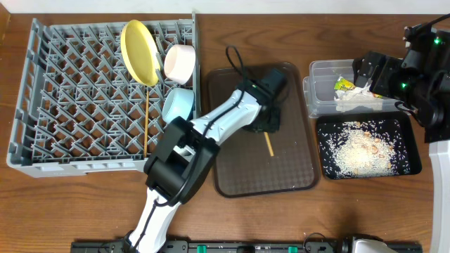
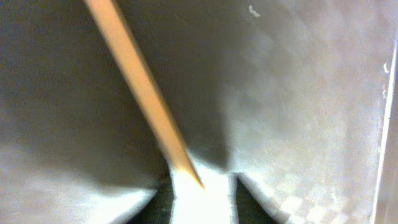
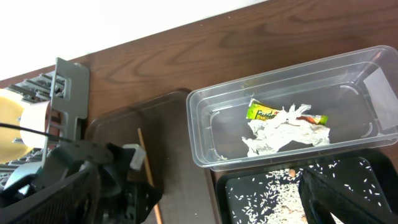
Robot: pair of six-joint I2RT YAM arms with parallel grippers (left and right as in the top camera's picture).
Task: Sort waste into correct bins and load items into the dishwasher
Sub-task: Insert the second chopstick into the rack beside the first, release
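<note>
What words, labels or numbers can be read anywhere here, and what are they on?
On the yellow-green snack wrapper, lying in the clear plastic tub: dark printed lettering, too small and blurred to read.
Nothing else in any view shows a word, number or sign.

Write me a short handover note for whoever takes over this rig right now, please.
Left gripper: down on the brown tray, at a chopstick; grip unclear.
Right gripper: open, empty, over the tub.
Done: wrapper and paper in the tub; rice in the black tray; plate, white bowl, blue bowl and racked chopstick in the rack.
Left: rack the chopstick from the brown tray.
</note>
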